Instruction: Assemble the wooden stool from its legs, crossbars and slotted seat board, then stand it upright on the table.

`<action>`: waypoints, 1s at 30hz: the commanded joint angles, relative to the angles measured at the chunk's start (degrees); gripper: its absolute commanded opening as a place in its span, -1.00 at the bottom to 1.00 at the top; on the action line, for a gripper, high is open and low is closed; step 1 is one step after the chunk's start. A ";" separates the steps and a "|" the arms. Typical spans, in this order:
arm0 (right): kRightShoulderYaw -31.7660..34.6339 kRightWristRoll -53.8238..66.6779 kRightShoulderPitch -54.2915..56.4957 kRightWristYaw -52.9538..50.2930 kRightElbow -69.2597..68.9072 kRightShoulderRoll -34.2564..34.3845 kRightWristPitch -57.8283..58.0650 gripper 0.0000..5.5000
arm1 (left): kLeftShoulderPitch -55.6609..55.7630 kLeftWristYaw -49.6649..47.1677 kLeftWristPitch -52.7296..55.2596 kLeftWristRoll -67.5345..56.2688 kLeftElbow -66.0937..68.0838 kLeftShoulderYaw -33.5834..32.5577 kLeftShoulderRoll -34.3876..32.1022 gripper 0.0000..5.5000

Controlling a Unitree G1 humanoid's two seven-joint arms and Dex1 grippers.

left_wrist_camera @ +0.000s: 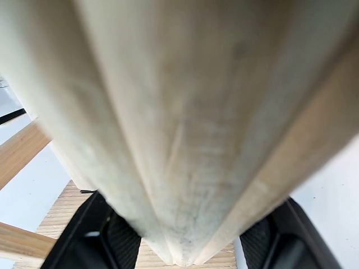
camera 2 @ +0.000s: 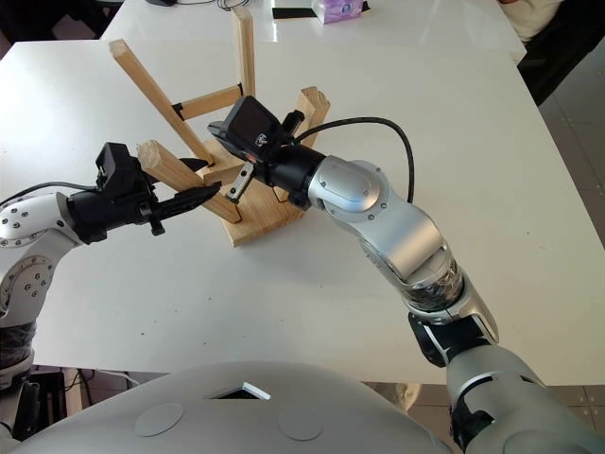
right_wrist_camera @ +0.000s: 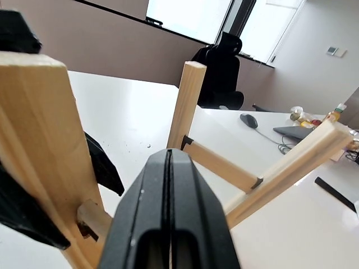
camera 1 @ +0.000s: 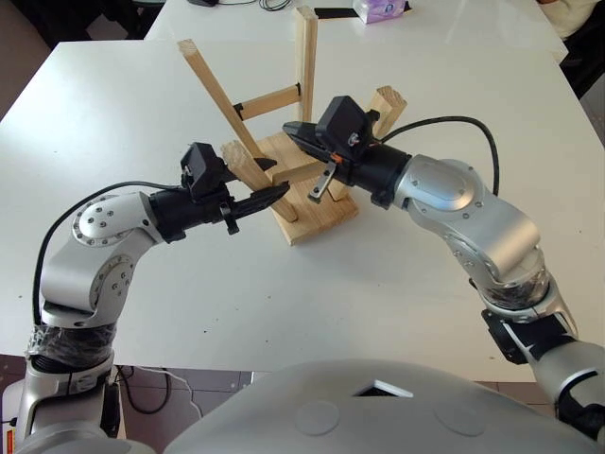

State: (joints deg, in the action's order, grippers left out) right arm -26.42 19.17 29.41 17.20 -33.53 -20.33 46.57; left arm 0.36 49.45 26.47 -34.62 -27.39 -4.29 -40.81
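Stool [camera 1: 301, 194] sits upside down near the middle of the white table [camera 1: 444, 95], its slotted seat board [camera 1: 317, 225] flat on the tabletop and four legs pointing up and splaying outwards. One crossbar [camera 1: 269, 101] joins the long slanted leg [camera 1: 213, 90] on the robot's left to the upright leg [camera 1: 305, 47] at the back. A second, lower crossbar [camera 1: 298, 173] runs from the short near leg [camera 1: 248, 165] towards the middle of the seat. The fourth leg [camera 1: 386, 102] leans out on the right, partly hidden behind the right arm

The left gripper [camera 1: 269, 196] reaches in from the left and is clamped on the short near leg well above its base (the left wrist view shows a black finger [left_wrist_camera: 106, 235] close against each side of the wood). The right gripper [camera 1: 295, 130] comes in from the right and hangs above the seat board among the legs. Its fingers [right_wrist_camera: 146, 213] are pressed together, with only a thin seam between them, and I can see nothing gripped there. Its tip lies just beside the slanted leg, below the upper crossbar
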 commanded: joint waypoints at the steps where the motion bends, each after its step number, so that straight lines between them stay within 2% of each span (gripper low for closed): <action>1: -0.62 -0.05 -2.21 1.72 -1.64 -1.54 4.71 -1.00 | -4.64 -1.44 4.19 1.61 1.79 2.75 -0.35 -0.25; 11: -3.99 -4.55 -4.78 3.17 -1.17 -4.71 6.76 -1.00 | -3.44 -2.31 6.62 -2.59 0.03 1.58 0.27 -0.25; 14: 0.61 -3.76 -3.32 1.67 -1.84 -0.49 4.64 -1.00 | -3.34 -2.56 6.34 -1.73 0.88 1.87 0.50 -0.25; 17: 10.23 1.16 1.49 -1.31 -3.13 8.36 3.92 -1.00 | -3.81 -2.58 6.49 -1.43 0.32 2.24 0.22 -0.25; 19: 13.52 3.22 3.17 -2.14 -3.59 11.36 4.10 -1.00 | -3.93 -2.48 6.44 -1.08 -0.02 2.52 -0.13 -0.25; 20: 13.40 3.46 2.70 -1.89 -3.50 11.29 4.73 -1.00 | -3.98 -2.31 6.21 -0.82 0.06 2.62 -0.27 -0.25; 25: 1.36 -0.25 -6.49 1.62 -2.46 1.69 9.08 -1.00 | -3.15 -2.40 6.35 -0.24 0.39 3.05 -0.53 -0.25; 30: -0.53 -1.34 -8.42 1.64 -2.75 0.56 9.82 -1.00 | -2.42 -3.12 6.67 0.50 0.61 3.57 -0.81 -0.25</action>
State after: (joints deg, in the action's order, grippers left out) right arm -26.68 18.18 21.28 18.79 -36.50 -19.57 54.86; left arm 0.24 46.36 28.09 -34.57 -29.43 -3.23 -40.98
